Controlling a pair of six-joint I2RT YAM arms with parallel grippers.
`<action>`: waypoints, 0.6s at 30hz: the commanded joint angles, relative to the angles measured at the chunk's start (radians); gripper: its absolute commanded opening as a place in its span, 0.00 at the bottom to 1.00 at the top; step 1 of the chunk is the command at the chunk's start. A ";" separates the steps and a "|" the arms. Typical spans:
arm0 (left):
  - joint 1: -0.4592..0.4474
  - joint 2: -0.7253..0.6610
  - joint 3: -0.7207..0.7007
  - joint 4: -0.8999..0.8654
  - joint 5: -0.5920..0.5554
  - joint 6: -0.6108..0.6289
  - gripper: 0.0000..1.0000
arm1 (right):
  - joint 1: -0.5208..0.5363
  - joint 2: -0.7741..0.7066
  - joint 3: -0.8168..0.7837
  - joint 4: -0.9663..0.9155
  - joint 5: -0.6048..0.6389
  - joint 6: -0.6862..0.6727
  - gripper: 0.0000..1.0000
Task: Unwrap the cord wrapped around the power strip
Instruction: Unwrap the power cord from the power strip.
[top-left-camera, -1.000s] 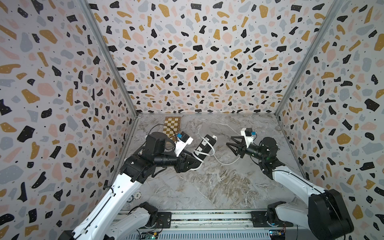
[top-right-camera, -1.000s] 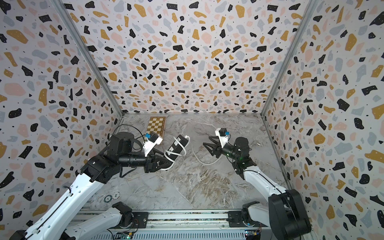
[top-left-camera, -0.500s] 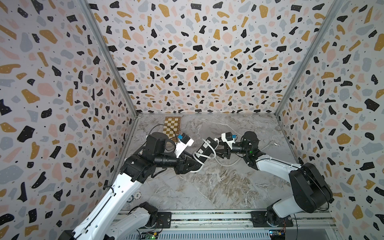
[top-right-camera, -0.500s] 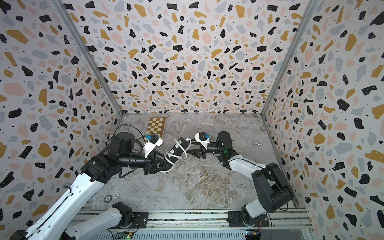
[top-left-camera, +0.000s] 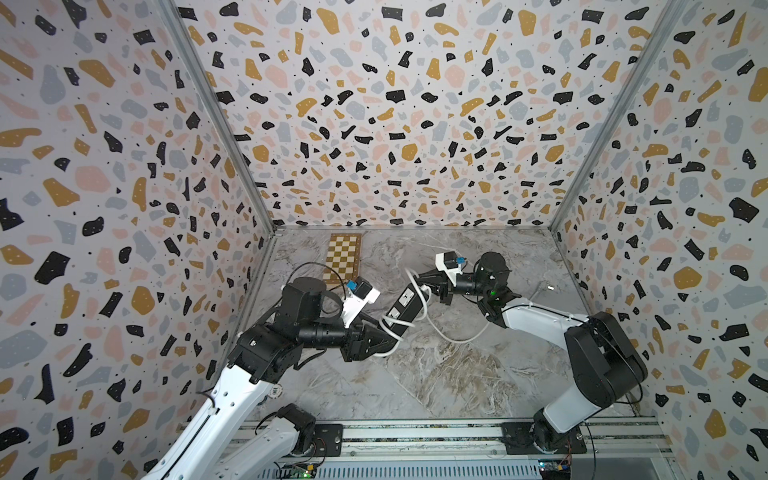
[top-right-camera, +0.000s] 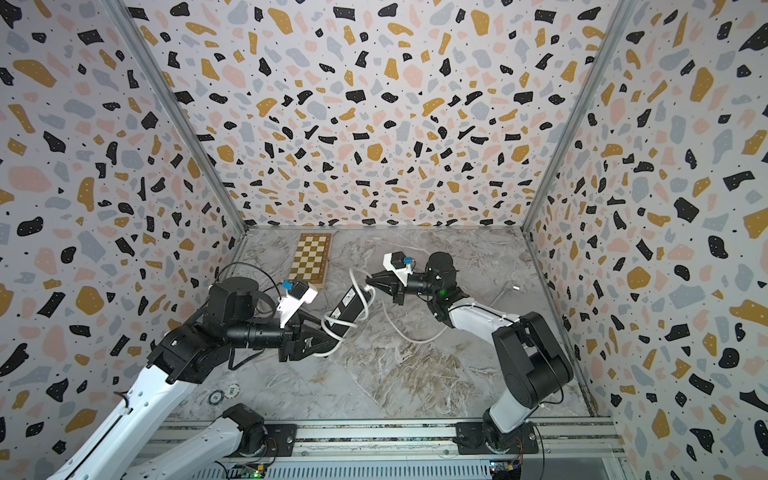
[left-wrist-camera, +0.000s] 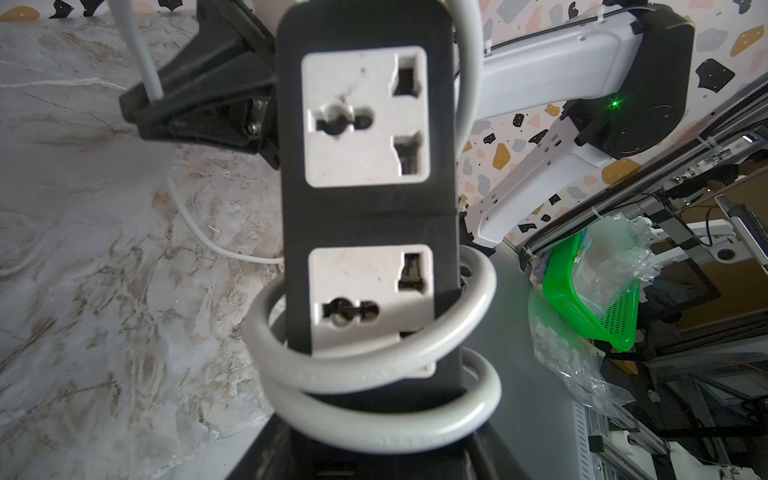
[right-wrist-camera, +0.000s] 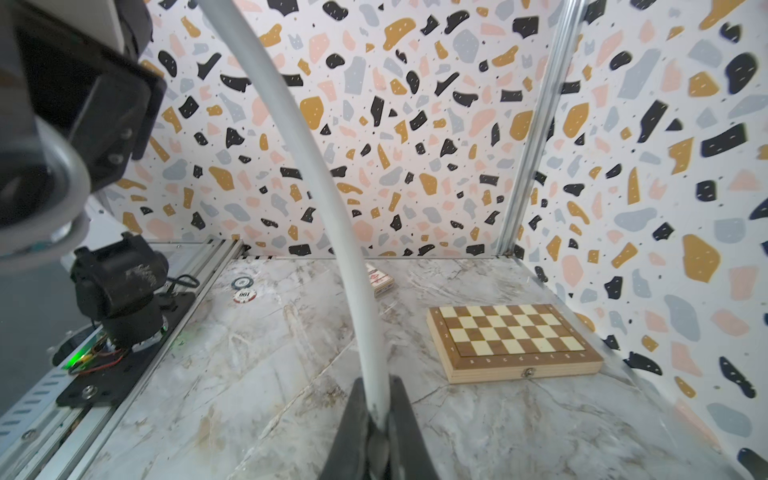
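The black power strip (top-left-camera: 402, 306) (top-right-camera: 348, 306) is held off the table, tilted, with two white socket faces (left-wrist-camera: 365, 120) showing. My left gripper (top-left-camera: 380, 341) (top-right-camera: 323, 338) (left-wrist-camera: 382, 457) is shut on its near end. The white cord (top-left-camera: 392, 323) (top-right-camera: 332, 322) (left-wrist-camera: 374, 374) loops twice round that end and runs up one side. My right gripper (top-left-camera: 419, 279) (top-right-camera: 370, 280) (right-wrist-camera: 376, 401) sits at the strip's far end, shut on the cord (right-wrist-camera: 316, 174). The slack cord (top-left-camera: 453, 337) (top-right-camera: 409, 336) lies curved on the table.
A chequered board (top-left-camera: 343, 259) (top-right-camera: 311, 259) (right-wrist-camera: 511, 336) lies at the back left. Poker chips (top-right-camera: 232, 390) (right-wrist-camera: 243, 295) rest near the left arm's base, beside a small card box (right-wrist-camera: 380, 282). The cord's far end (top-left-camera: 548, 286) (top-right-camera: 515, 286) lies near the right wall.
My right gripper has swung left from open air to the strip's far end and shut on the cord there. The left gripper has kept its hold on the strip.
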 joint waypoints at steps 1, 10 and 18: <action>0.004 -0.007 -0.009 0.074 0.007 -0.003 0.00 | -0.010 -0.131 0.106 -0.278 0.126 -0.182 0.00; 0.005 -0.006 0.019 0.147 -0.215 -0.087 0.00 | -0.049 -0.477 -0.147 -0.435 0.419 -0.233 0.00; 0.006 0.016 0.067 0.167 -0.220 -0.105 0.00 | -0.045 -0.558 -0.380 -0.554 0.618 -0.212 0.00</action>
